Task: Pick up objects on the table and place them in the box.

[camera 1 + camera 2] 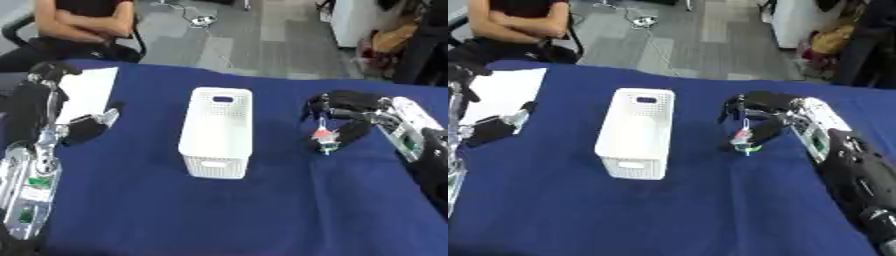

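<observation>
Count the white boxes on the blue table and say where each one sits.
1. The white perforated box stands mid-table on the blue cloth, between the left hand and the right hand, which pinches a small red-and-green object beside it.

A white perforated box (217, 132) with a handle slot in its far end wall stands upright and open-topped, its long side running away from the camera, and to its right a small red, white and green object (325, 140) is pinched in curled fingers.
</observation>
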